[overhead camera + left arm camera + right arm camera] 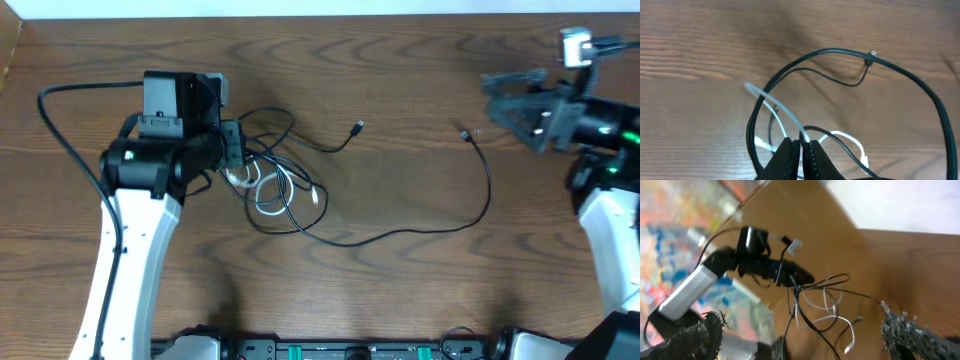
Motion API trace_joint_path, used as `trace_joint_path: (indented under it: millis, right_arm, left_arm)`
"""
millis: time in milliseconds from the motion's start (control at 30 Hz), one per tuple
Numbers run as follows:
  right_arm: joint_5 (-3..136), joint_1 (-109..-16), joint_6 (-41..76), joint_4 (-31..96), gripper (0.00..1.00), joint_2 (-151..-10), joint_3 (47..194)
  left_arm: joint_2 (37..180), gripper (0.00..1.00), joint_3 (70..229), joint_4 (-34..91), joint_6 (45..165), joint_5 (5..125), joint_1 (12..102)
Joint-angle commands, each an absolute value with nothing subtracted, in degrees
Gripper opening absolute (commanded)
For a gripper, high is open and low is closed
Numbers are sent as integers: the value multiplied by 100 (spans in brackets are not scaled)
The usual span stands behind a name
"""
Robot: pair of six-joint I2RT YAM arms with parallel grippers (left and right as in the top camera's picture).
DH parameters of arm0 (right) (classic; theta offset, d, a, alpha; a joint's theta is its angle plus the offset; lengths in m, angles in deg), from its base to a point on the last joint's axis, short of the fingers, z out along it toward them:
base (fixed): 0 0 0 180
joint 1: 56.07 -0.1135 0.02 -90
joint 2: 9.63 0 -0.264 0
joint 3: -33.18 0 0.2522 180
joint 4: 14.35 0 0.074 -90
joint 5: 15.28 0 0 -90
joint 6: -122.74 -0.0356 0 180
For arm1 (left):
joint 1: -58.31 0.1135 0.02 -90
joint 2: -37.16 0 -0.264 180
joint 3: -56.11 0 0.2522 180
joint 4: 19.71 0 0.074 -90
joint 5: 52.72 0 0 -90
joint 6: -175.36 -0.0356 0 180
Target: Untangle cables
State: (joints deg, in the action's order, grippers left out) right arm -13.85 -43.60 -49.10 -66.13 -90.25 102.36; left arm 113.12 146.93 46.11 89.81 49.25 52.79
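Observation:
The cables hang in a tangle (268,180) from my left gripper, left of the table's middle: thin black cords looped around one white cable (272,192). My left gripper (233,152) sits at the tangle's left edge. In the left wrist view this gripper (801,143) is shut on the white cable (774,104), with a black loop (840,50) arching over it. One long black cord (420,228) trails right to a plug (465,133). Another plug end (358,127) shows beyond the tangle. My right gripper (490,98) is open far right, apart from every cord; its fingers (900,330) hold nothing.
The left arm's thick black supply cable (60,120) arcs over the table's left side. The right arm's body (605,200) stands along the right edge. Bare wood lies between the long cord's plug and the right gripper.

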Motion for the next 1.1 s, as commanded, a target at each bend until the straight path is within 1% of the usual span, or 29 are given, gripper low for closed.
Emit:
trace_joint_path:
  millis: [0,167,400,567,667,767,900,967,1067]
  right_arm:
    - [-1464,-4972,-4460,-6597,99,-9084,10149]
    - [-1462,-5809,-4119,-6372,99,-9265,10026]
    - [-1459,-6956,-4082,-6377,99,-9814,10004]
    - [-1081,-7435,-4355,-6125,99,-10284,10004]
    - [-629,-7503,-4680,-6033,99,-10456,10004]
    - [23,-7448,-4897,-6023,99,-10489,10004]
    - [1498,-7402,-4967,-5789,99,-10489,10004]
    - [2501,-7400,-4624,-5502,99,-10489,10004]
    - [3845,-7426,-3428,-4772,99,-10489,10004]
  left_arm:
    - [11107,8,14763,4652,8943,5043,5059]
    - [11010,8,14763,4665,8943,5084,4705]
    - [11010,8,14763,4667,8946,5189,4307]
    - [11010,8,14763,4667,8943,5183,4184]
    - [11010,8,14763,4689,8941,5148,4184]
    - [11010,8,14763,4735,8943,4975,4189]
    - [11013,8,14763,4746,8994,4949,4189]
    - [11013,8,14763,4753,9022,4982,4189]
    - [11010,8,14763,4785,9031,5012,4189]
